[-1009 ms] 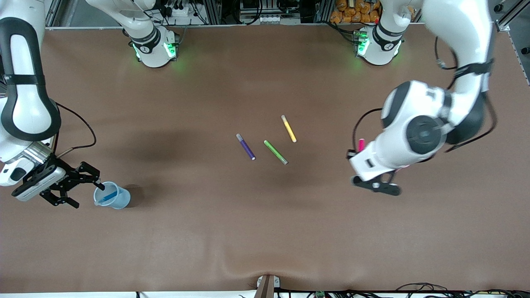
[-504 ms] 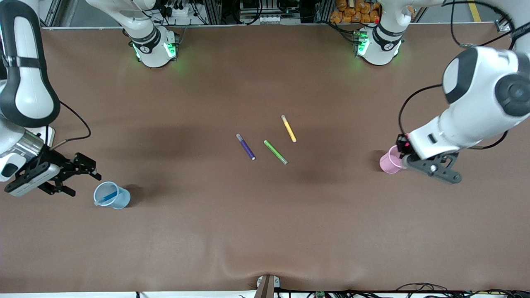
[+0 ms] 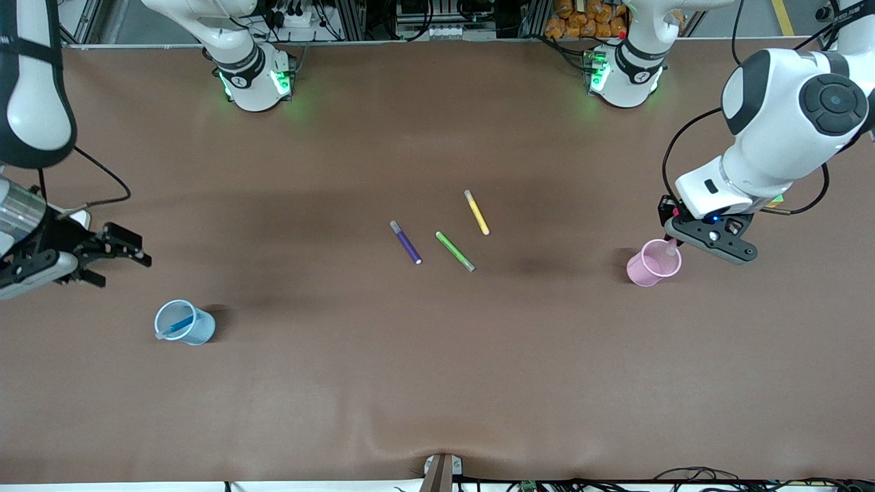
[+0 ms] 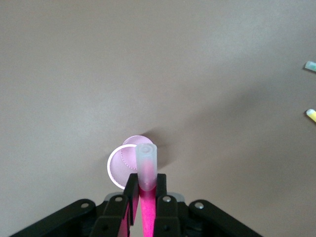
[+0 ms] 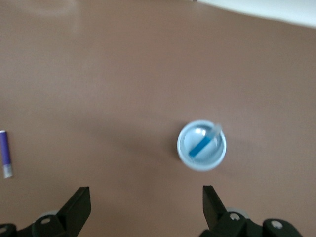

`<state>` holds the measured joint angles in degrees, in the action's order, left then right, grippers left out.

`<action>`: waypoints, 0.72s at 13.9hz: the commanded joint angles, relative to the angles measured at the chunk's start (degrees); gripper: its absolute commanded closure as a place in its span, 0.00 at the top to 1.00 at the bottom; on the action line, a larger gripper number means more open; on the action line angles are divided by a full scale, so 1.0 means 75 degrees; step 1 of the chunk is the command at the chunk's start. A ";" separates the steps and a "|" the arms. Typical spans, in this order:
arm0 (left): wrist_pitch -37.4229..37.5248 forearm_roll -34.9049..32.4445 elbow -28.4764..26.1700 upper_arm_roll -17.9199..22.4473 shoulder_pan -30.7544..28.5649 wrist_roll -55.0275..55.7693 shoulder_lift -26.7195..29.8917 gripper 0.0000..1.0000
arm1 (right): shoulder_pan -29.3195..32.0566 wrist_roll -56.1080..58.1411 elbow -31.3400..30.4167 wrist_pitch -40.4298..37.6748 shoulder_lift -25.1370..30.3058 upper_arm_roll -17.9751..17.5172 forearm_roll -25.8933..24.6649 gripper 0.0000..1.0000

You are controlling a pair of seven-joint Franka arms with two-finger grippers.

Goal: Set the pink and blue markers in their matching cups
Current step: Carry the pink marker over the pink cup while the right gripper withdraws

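R gripper [image 3: 113, 254], fingers wide and empty, has pulled up and away from blue cup [image 3: 184, 322], blue marker [image 3: 180, 324] inside, so blue half looks done. L gripper [image 3: 673, 236] has swung over pink cup [image 3: 653, 262], fingers pinched on pink marker [image 4: 146, 170], cap-end down at rim; release pending. Brown mat [image 3: 437, 383] w/ purple [image 3: 405, 242], green [image 3: 454, 251], yellow [image 3: 476, 212] markers mid-table; cable racks along base edge.

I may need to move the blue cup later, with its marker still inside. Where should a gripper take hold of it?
Grip the blue cup across its outer wall below the rim, coming in level from the side. It stands upright, and the blue marker leans across its open mouth, so a descent from above would likely knock the marker.
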<state>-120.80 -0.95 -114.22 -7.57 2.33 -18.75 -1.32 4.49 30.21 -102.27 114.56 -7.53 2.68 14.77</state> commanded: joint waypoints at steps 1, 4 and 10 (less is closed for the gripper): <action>-0.0953 0.0149 -0.0906 -0.0081 -0.0485 -0.0709 0.0341 0.00 | -0.0013 -0.1095 0.0006 -0.0717 0.0464 -0.0018 -0.0689 1.00; -0.1470 0.0184 -0.1445 -0.0081 -0.0557 -0.1109 0.0387 0.00 | 0.0034 -0.1998 0.0626 -0.1958 0.0523 -0.0006 -0.0984 1.00; -0.2571 0.0946 -0.1763 -0.0069 -0.0837 -0.2699 0.0038 0.00 | 0.0058 -0.3182 0.1412 -0.3636 0.0523 0.0006 -0.1336 1.00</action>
<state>-136.12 4.44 -125.58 -7.58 -2.08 -33.90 -0.88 4.67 10.32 -94.20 91.06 -3.57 3.02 6.13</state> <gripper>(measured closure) 0.824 0.000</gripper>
